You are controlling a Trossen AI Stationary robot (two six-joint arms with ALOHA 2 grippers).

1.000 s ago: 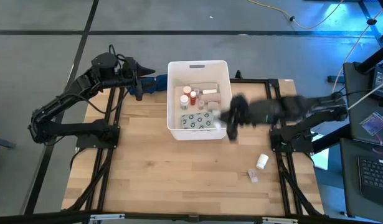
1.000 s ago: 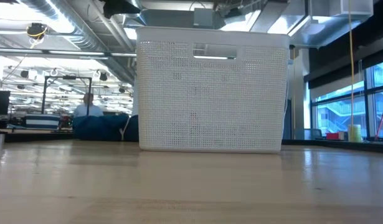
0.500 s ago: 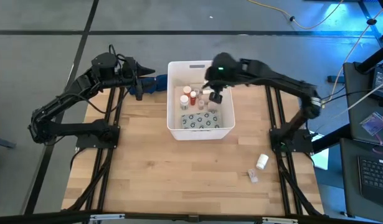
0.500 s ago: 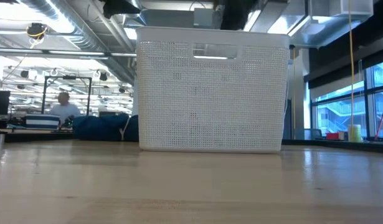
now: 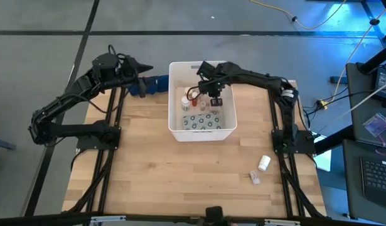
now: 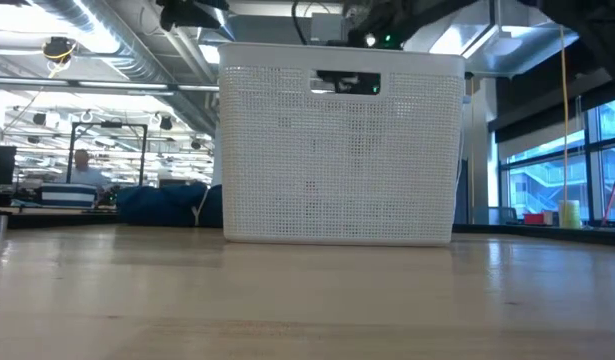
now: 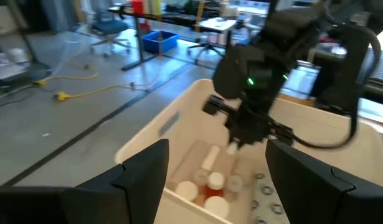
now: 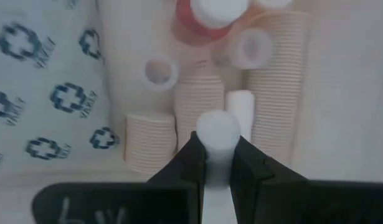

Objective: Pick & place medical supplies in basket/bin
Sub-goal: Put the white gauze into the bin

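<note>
The white basket (image 5: 225, 127) stands on the wooden table toward its far edge, and in the low view its mesh wall (image 6: 337, 150) faces me. Inside lie beige rolls (image 8: 200, 99), a red bottle with a white cap (image 8: 210, 15) and a packet printed with blue crosses (image 8: 42, 81). My right gripper (image 5: 216, 99) hangs over the basket's inside, pointing down, shut on a white tube (image 8: 217, 134). My left gripper (image 7: 213, 186) is open beside the basket's far left corner. A white bottle (image 5: 264, 163) and a small pack (image 5: 255, 178) lie on the table at the near right. My right gripper pinches the white tube between its two fingers (image 8: 188, 162), behind the round cap (image 8: 217, 130), which sticks out past the fingertips. The fingers come from above, and the tube lies along them, cap end down. It hangs above the beige rolls, clear of them as far as I can see.
A dark blue cloth (image 5: 156, 83) lies by the basket's far left side, under my left arm. The near half of the table (image 5: 180, 182) is bare wood except for the white bottle and small pack. A person (image 6: 82, 165) is in the room far behind.
My right gripper has swung from beside the basket's near right corner toward the far left, over the rim and down into the basket. It has tipped from near level to pointing down and rolled, still shut on the tube. The person in the background has walked left.
</note>
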